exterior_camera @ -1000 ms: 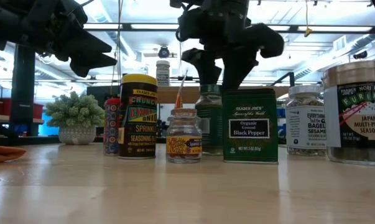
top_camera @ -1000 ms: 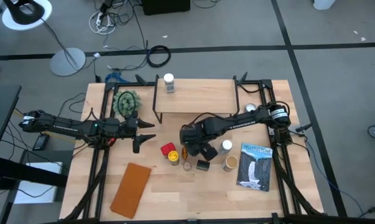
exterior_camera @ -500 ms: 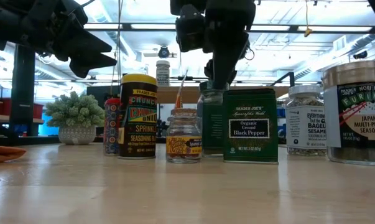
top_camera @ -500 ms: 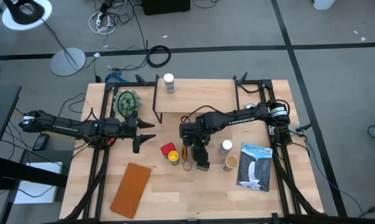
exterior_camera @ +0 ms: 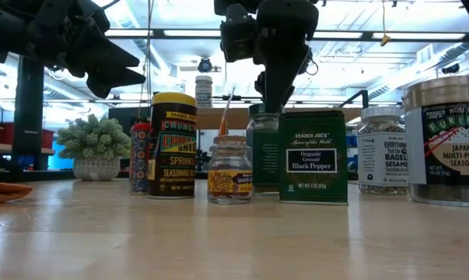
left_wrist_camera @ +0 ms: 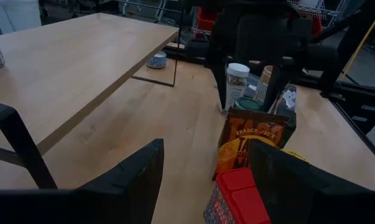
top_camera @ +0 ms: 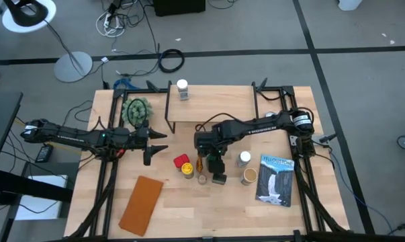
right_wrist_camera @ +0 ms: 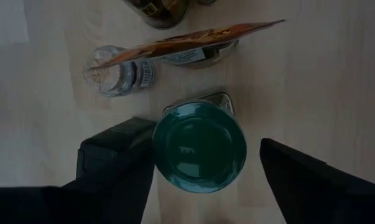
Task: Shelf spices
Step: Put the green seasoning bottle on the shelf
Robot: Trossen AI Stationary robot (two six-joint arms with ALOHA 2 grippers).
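Green round smooth lid on glass jar [right_wrist_camera: 199,146], right gripper [right_wrist_camera: 199,162] spread wide astride it, left gripper [top_camera: 150,144] wide, empty, beside plank-topped shelf [top_camera: 215,104].

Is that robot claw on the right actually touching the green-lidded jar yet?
Apart. The right wrist view shows the right gripper open, its jaws straddling the green-lidded jar, with bare table visible between lid and one jaw.
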